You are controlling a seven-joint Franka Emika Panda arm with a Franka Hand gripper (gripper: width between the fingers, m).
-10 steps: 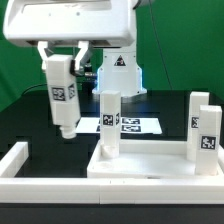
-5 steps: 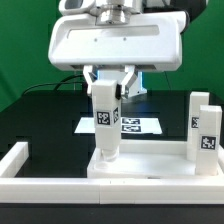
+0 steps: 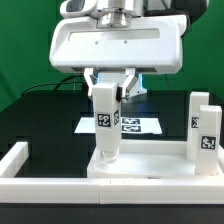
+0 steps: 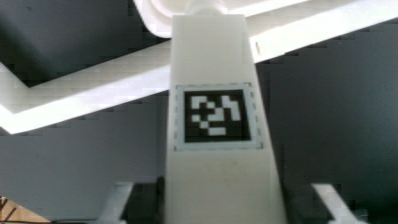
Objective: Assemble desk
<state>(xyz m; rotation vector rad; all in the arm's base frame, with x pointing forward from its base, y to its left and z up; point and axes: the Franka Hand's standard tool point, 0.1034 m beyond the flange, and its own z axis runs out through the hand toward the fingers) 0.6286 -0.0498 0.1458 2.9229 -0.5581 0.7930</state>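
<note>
My gripper [image 3: 107,90] is shut on the upper end of a white leg [image 3: 105,122] with a black-and-white tag. The leg leans with its top toward the exterior camera, and its lower end meets the white tray-like desk top [image 3: 150,167] near that top's corner on the exterior view's left. In the wrist view the same leg [image 4: 217,90] runs straight out from my gripper [image 4: 226,205] between the two fingers [image 4: 127,200], with a rim of the desk top [image 4: 80,95] beyond it. Two more tagged legs [image 3: 203,128] stand upright at the top's far right.
The marker board [image 3: 138,125] lies flat on the black table behind the desk top. A long white rail [image 3: 50,188] runs along the front, and a short one [image 3: 18,157] turns back at the exterior view's left. A green backdrop closes the rear.
A second ago my gripper held the leg in the air at the exterior view's left. It moved right over the desk top, where another leg stood, and has kept still for the last half second.
</note>
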